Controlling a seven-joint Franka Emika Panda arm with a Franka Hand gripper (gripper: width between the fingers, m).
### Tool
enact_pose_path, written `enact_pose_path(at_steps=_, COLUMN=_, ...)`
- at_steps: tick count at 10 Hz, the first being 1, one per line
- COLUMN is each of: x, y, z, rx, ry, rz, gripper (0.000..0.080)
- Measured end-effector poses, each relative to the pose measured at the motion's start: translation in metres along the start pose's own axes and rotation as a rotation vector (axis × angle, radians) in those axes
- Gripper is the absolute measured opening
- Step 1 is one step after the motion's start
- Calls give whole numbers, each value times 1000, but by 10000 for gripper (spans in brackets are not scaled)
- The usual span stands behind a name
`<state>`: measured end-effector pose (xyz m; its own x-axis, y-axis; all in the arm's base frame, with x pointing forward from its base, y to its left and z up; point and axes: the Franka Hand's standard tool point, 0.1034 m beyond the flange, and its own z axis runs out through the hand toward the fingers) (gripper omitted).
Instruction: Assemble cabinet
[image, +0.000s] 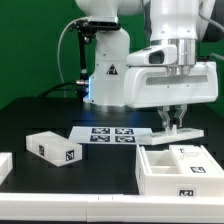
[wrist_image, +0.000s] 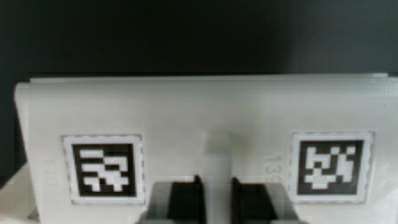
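Note:
My gripper hangs over the exterior view's right side, its fingers closed on a flat white cabinet panel held level above the table. In the wrist view the panel fills most of the picture and shows two black-and-white tags. My gripper has its two dark fingers close together, with only a narrow strip of the panel's white between them. Below the panel stands the open white cabinet tray, with inner compartments and a tag on its front. A white cabinet block with tags lies at the left.
The marker board lies flat in the middle, in front of the robot's base. Another white piece shows at the exterior view's left edge. The table is black.

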<state>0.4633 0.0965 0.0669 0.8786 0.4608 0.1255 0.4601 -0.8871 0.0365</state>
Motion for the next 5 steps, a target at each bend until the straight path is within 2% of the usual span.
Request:
enact_pose_path(at_steps=2, x=-1, y=3, z=0, rx=-9, ry=-7, rz=-96, gripper=64)
enact_pose_path(at_steps=4, x=0, y=12, z=-3, rx=-17, ry=-33, rz=-466, gripper=64)
enact_pose_path(at_steps=5, x=-1, y=14, z=-4, rx=-23, ry=-40, rz=-558, gripper=64)
